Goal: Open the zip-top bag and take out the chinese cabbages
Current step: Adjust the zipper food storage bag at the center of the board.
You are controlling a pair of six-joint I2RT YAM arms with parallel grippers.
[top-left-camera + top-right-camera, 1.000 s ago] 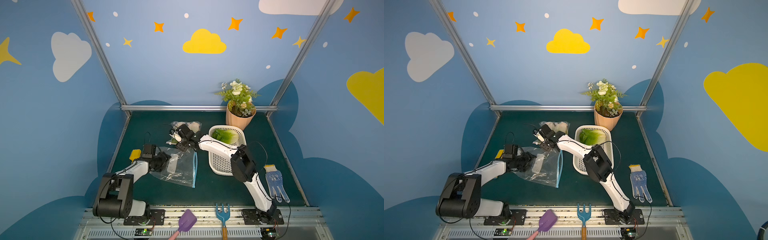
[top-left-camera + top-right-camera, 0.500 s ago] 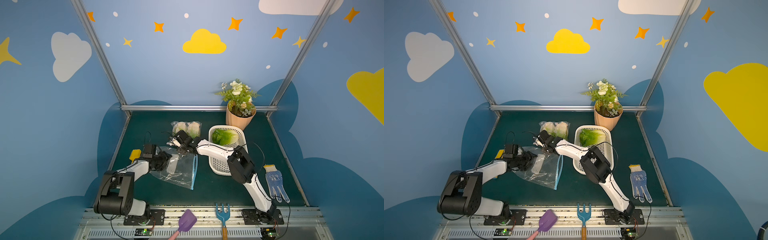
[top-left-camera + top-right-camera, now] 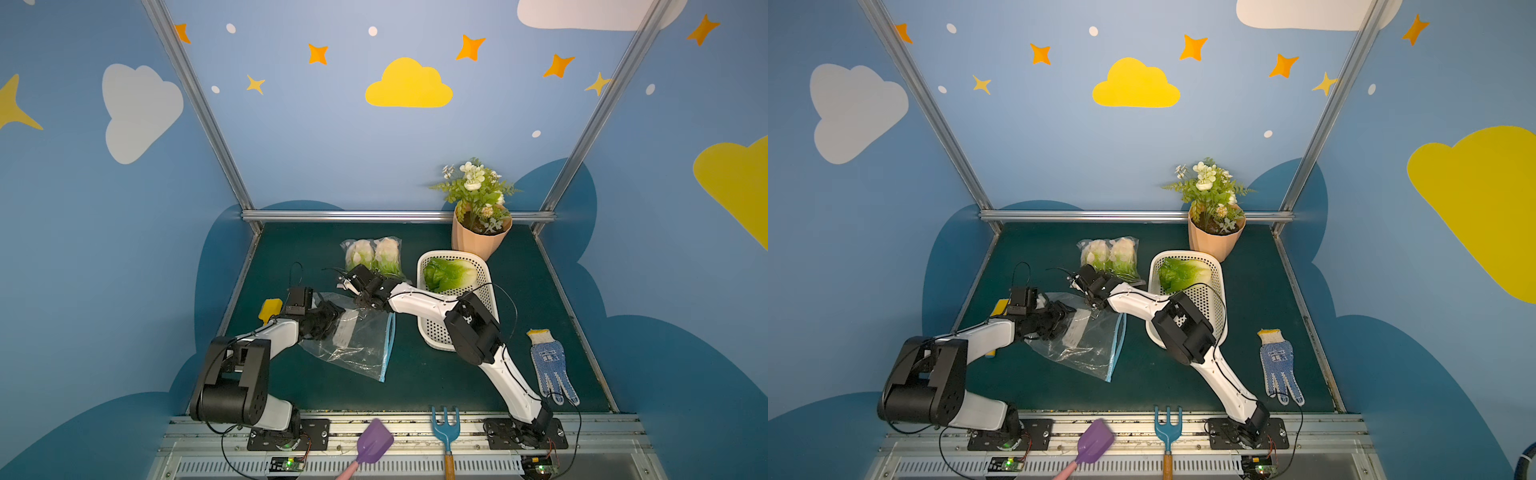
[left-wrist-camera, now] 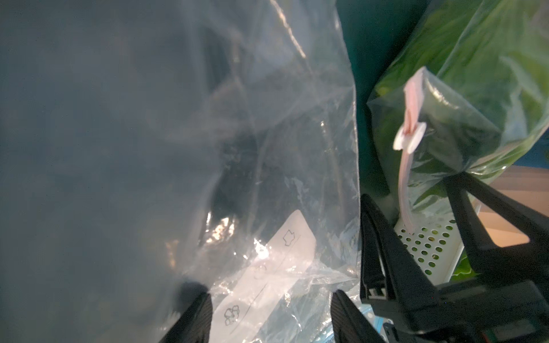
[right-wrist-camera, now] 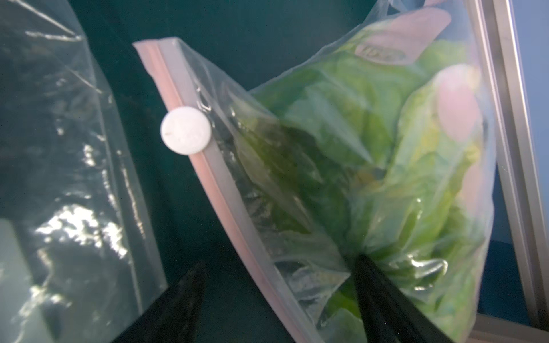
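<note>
Dark green table mat (image 3: 415,386), walled in on three sides. Lying directly on it:
- zip bag (image 3: 372,255) at back centre, two cabbages (image 3: 360,254) inside, in both top views
- empty clear bag (image 3: 353,338) in front of it, crumpled, with its blue zip edge facing the basket
- white holed basket (image 3: 430,332) right of centre, long side running front to back
- peach flower pot (image 3: 478,243) upright in the back right corner, just behind the basket
- blue-dotted glove (image 3: 550,365) flat near the right edge, fingers toward the front
- yellow item (image 3: 270,309) at the left edge, partly hidden

Front metal rail (image 3: 602,428) carries a blue rake (image 3: 445,432) and a purple scoop (image 3: 374,444).
</note>
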